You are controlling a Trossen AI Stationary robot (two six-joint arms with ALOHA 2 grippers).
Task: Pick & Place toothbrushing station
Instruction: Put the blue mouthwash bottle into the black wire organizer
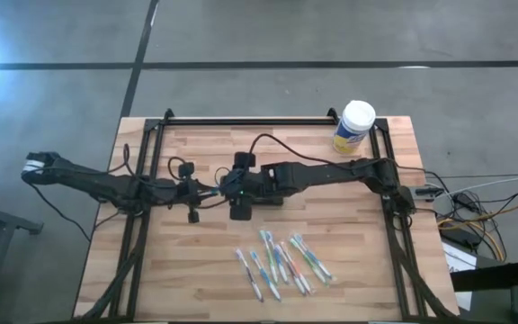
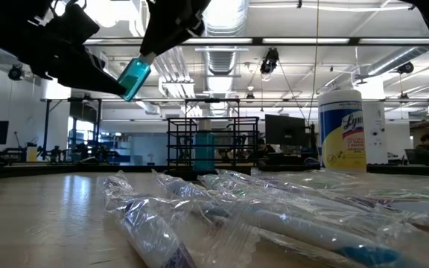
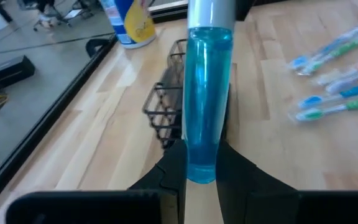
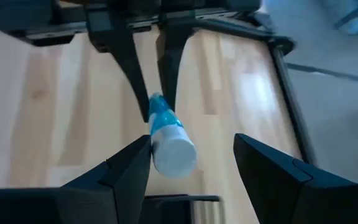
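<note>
Left end effector [image 3: 201, 177] clamps blue bottle [image 3: 207, 93] above mesh holder [image 3: 173, 106]; right end effector [image 4: 191, 158] wide.

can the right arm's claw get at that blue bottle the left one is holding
Probably yes. The right claw is open, with the blue bottle's white cap sitting between its fingers. The left claw grips only the bottle's far end, so nothing appears to block the cap end.

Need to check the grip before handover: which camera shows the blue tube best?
The left wrist view: the blue tube fills the frame, clamped between the left gripper fingers. The right wrist view shows it end-on, white cap first. The low view shows most of it. In the high view, the arms hide it.
</note>
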